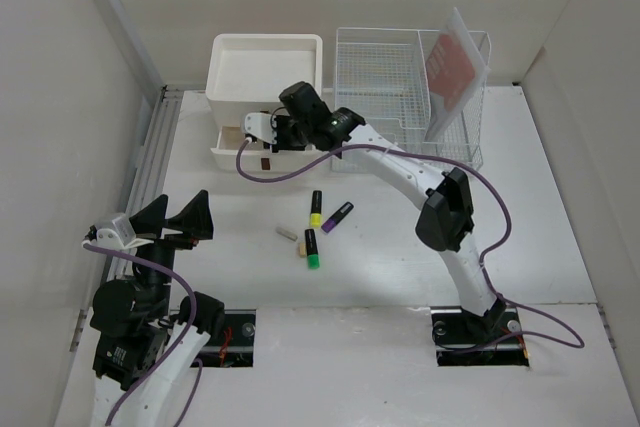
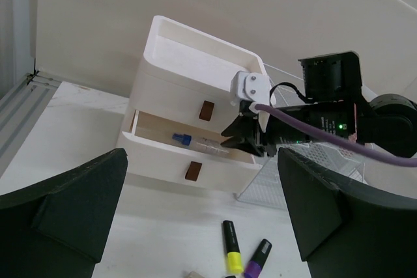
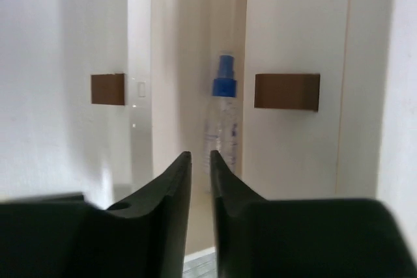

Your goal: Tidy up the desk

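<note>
The white desk (image 1: 400, 277) holds a yellow marker (image 1: 316, 209), a purple marker (image 1: 337, 217), a green marker (image 1: 311, 249) and a small eraser (image 1: 287, 234). The cream drawer box (image 1: 265, 67) stands at the back with its lower drawer (image 1: 235, 145) pulled out. A clear spray bottle with a blue cap (image 3: 221, 115) lies inside the drawer (image 2: 163, 157). My right gripper (image 1: 265, 133) hovers at the drawer's right end, its jaws almost together and empty (image 3: 201, 157), just short of the bottle. My left gripper (image 1: 185, 219) is wide open and empty near the desk's left side (image 2: 202, 161).
A white wire-mesh rack (image 1: 400, 77) stands right of the drawer box with a red-orange sheet (image 1: 450, 62) leaning in it. A grey rail (image 1: 150, 167) runs along the desk's left edge. Walls close in on three sides. The yellow marker (image 2: 231, 249) and purple marker (image 2: 257, 258) lie ahead of my left gripper.
</note>
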Tool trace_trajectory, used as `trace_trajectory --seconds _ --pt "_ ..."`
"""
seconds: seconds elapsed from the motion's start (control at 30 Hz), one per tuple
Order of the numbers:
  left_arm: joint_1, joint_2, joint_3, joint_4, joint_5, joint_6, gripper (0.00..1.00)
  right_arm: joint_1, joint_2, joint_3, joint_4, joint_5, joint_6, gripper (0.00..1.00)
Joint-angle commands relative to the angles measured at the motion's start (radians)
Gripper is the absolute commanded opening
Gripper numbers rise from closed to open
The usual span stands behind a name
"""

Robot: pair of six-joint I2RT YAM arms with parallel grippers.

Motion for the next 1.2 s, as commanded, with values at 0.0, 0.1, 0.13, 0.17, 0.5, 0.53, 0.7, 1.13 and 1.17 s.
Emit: trace_trajectory --seconds 0.0,0.1,0.13,0.17,0.5,0.53,0.7,1.13,1.17 --pt "-0.003 -0.014 -0.003 0.049 0.007 0.002 1.00 -0.005 -0.150 -0.004 0.055 -0.097 0.077 0.21" --pt "-0.003 -0.014 -0.003 0.049 0.007 0.002 1.00 0.005 -0.209 -0.071 0.046 -0.214 0.086 0.07" --pt "-0.003 -0.014 -0.003 0.049 0.007 0.002 1.00 0.005 -0.224 -0.097 0.046 -0.245 0.086 0.05" --pt "-0.003 -0.014 -0.003 0.049 0.007 0.002 1.00 0.015 -0.238 -0.127 0.046 -0.303 0.086 0.02" --pt "-0.003 -0.032 -0.003 0.049 0.007 0.002 1.00 0.080 -0.198 -0.286 0.098 -0.305 0.088 0.00" --pt "-0.003 -0.032 -0.003 0.049 0.007 0.002 1.00 0.081 -0.188 -0.297 0.098 -0.283 0.101 0.00" --pt "-0.003 -0.032 -0.003 0.049 0.007 0.002 1.00 0.104 -0.123 -0.306 0.218 -0.125 0.198 0.00" --pt "-0.003 -0.032 -0.012 0.049 0.007 0.002 1.00 0.123 -0.051 -0.295 0.379 0.186 0.244 0.00" --pt "-0.003 -0.032 -0.012 0.049 0.007 0.002 1.00 0.124 -0.051 -0.296 0.394 0.207 0.244 0.00"
